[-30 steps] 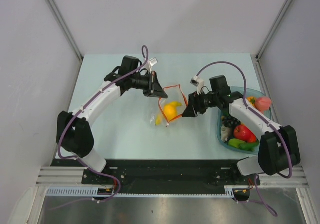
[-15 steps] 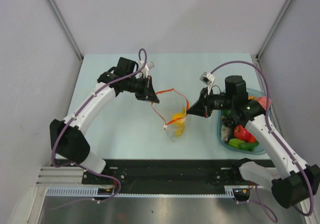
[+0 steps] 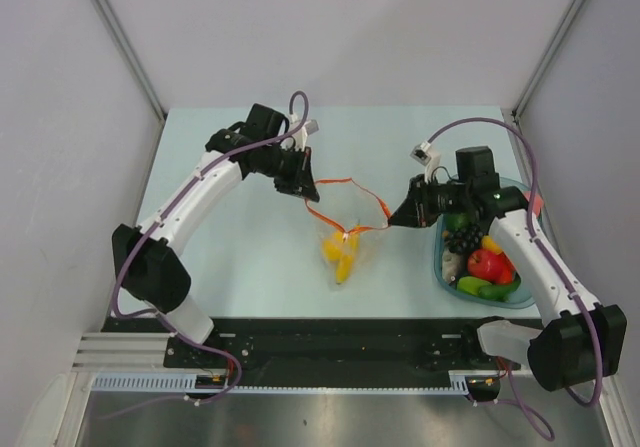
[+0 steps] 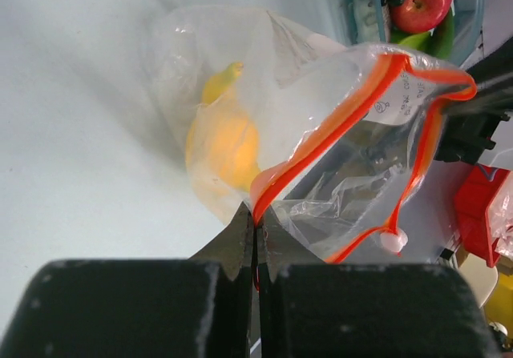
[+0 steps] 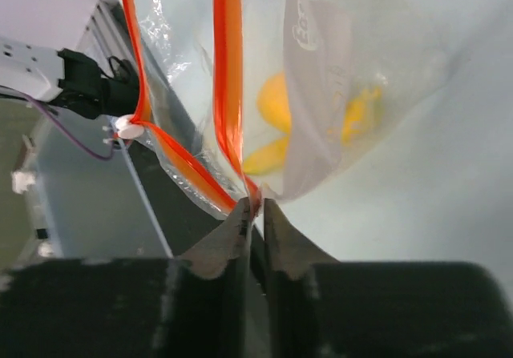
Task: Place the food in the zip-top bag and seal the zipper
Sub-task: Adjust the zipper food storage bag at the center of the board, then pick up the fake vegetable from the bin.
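I am working over the pale table (image 3: 230, 257). At the right edge, my right arm (image 3: 520, 242) is covering part of the tub (image 3: 437, 259), so only some of its contents are showing. The bag (image 3: 343, 254) is sagging at frame centre, and its crinkles are blurring the yellow food (image 3: 338, 250) inside. I cannot tell whether its bottom is touching the table. My left gripper (image 3: 308, 190) and right gripper (image 3: 398, 219) are each pinching one end of the zipper (image 3: 372, 195), the left fingers clamped tight, the right ones slightly open.
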Controlling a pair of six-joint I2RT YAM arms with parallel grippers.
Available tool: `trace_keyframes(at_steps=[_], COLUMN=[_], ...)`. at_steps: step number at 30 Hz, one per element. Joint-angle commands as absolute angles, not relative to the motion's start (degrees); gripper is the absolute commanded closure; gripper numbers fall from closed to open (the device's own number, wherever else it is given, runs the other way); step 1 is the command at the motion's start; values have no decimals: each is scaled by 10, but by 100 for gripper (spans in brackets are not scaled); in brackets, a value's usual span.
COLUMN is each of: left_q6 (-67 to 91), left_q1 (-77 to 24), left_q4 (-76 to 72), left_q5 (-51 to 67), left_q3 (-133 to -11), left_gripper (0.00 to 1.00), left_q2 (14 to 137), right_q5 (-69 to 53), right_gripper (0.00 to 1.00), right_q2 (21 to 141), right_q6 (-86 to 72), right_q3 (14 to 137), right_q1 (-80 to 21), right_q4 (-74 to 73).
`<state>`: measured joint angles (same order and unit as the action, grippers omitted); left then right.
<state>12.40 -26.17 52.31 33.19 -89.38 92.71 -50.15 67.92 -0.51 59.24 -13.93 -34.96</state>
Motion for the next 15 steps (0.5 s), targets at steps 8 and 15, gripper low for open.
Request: trace_keyframes(at_steps=[8,15], left_q6=[132,149], left_q1=[-301,-310], left_q4=[513,511], left_q5=[357,357], left_q3=[-963,-995], left_gripper=[100,100], left_q2=[967,989], right_q5=[-412,-271], right_gripper=[5,2], right_q2=[647,700], right_q6=[222,411], right_q3=[686,689], right_q1=[37,119], right_q4=[-466,-527])
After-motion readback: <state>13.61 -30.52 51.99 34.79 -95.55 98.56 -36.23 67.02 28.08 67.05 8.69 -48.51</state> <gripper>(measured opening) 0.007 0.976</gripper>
